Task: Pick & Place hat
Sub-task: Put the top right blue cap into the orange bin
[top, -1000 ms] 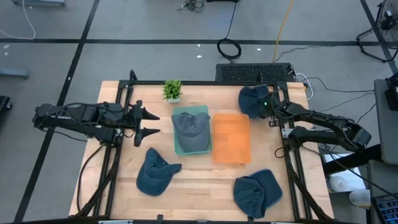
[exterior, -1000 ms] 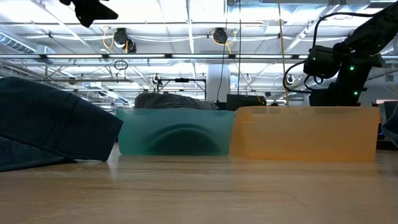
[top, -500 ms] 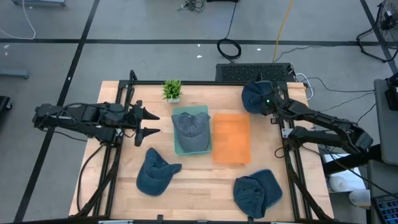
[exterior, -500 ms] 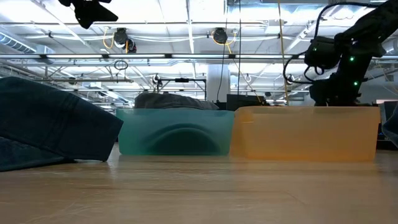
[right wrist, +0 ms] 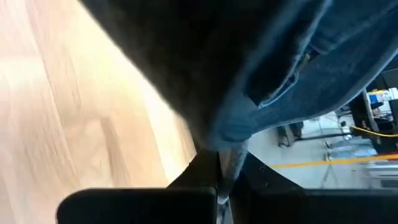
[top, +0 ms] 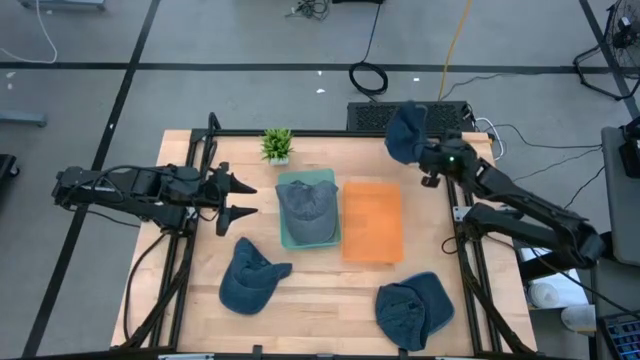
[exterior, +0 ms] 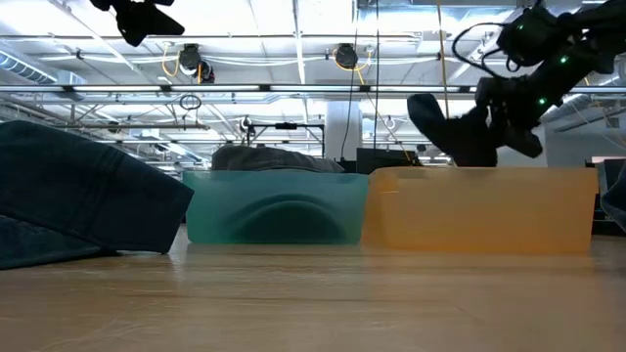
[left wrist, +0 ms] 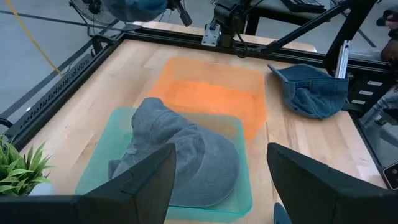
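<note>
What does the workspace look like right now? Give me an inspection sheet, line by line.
Surface: wooden table, bare between items.
Job's things: denim hat lifted at the far right corner; orange bin empty; teal bin holds a grey hat; blue hat near-left and another hat near-right lie on the table.
Clutter: small potted plant at the far edge.
End effectors: right end effector shut on the denim hat; left end effector open, waiting left of the teal bin.
Cables: coiled black cable and a yellow cable on the floor behind.
Surroundings: grey floor; ceiling trusses in the low view.
</note>
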